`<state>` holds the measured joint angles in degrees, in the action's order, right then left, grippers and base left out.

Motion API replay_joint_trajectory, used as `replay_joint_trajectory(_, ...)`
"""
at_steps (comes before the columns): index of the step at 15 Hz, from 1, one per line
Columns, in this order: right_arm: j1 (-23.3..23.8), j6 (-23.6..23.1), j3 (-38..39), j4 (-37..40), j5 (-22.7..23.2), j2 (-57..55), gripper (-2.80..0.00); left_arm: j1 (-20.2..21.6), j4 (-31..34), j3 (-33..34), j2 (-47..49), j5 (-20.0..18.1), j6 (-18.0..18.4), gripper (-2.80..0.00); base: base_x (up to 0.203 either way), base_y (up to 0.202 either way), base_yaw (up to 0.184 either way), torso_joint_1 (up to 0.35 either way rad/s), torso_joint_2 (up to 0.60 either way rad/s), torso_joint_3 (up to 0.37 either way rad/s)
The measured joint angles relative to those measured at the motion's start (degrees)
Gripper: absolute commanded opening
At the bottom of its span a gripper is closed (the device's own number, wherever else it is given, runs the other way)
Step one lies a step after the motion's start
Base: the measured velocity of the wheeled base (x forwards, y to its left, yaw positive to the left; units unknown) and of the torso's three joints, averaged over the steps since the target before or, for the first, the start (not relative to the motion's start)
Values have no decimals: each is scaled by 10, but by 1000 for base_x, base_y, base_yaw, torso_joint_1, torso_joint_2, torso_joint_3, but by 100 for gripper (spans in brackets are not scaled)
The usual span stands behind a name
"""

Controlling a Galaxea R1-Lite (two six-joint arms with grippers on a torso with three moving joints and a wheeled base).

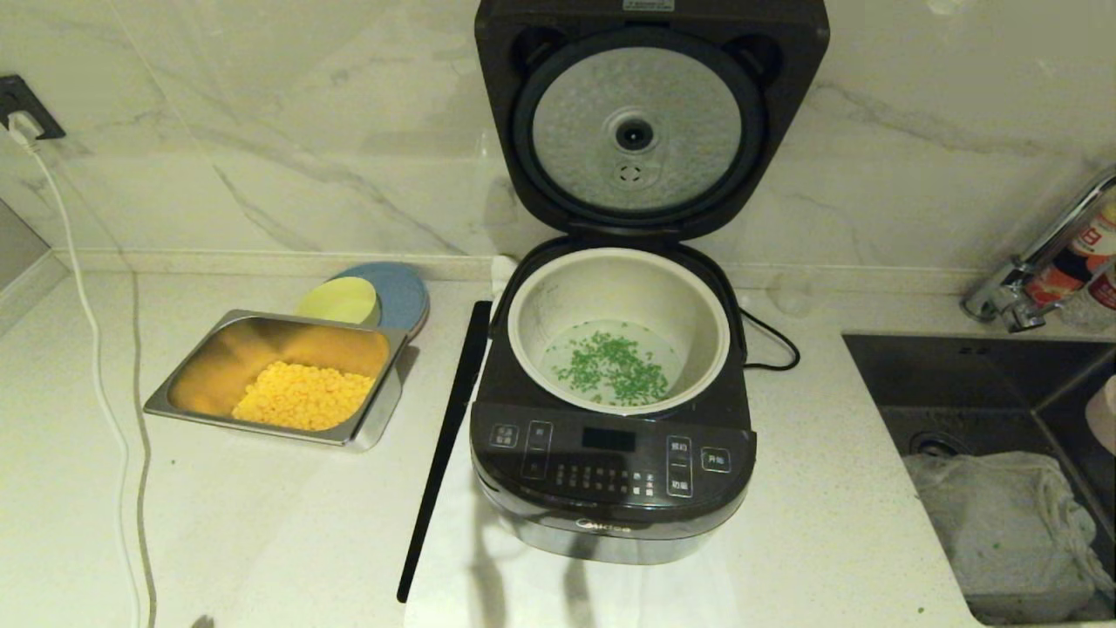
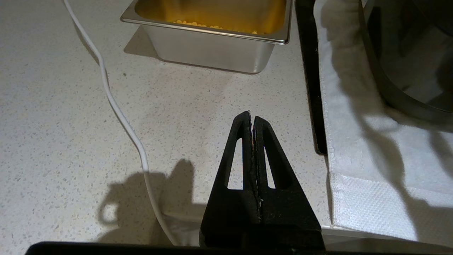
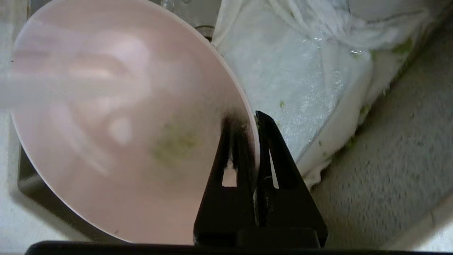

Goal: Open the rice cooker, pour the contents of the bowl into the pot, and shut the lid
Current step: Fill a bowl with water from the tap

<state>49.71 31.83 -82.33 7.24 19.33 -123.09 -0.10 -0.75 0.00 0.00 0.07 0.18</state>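
Observation:
The rice cooker (image 1: 610, 471) stands mid-counter with its lid (image 1: 636, 131) swung upright, dimpled silver underside facing me. Small green chopped bits (image 1: 615, 366) lie on the bottom of the cream-white pot (image 1: 621, 255). In the right wrist view my right gripper (image 3: 253, 118) is shut on the rim of the pale pink bowl (image 3: 106, 124), one finger inside and one outside. The tilted bowl shows only a faint green smear (image 3: 173, 145) and hangs over a wet white cloth (image 3: 293, 71). My left gripper (image 2: 252, 117) is shut and empty, low over the counter before the steel tray (image 2: 212, 49).
A steel tray (image 1: 218, 358) of corn, a yellow-green bowl (image 1: 340, 301) and a blue plate (image 1: 401, 292) sit left of the cooker. A black strip (image 1: 445, 445) lies beside it. A white cable (image 1: 96, 366) crosses the counter. At right are the sink (image 1: 959, 384), its cloth (image 1: 994, 515) and the faucet (image 1: 1037, 270).

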Motion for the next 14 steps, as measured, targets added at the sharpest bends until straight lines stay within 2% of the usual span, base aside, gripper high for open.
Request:
replay_joint_trajectory(4, -2, 0, -34, 0, 0, -31, -280, 0, 0, 0, 0, 0, 0, -280, 0, 0, 0, 0, 0, 0)
replay_joint_trajectory(11, -11, 8, -39, 0, 0, -46, -280, 0, 0, 0, 0, 0, 0, -280, 0, 0, 0, 0, 0, 0)
replay_joint_trajectory(14, -22, 15, -25, 1, -33, -35, -280, 0, 0, 0, 0, 0, 0, -280, 0, 0, 0, 0, 0, 0)
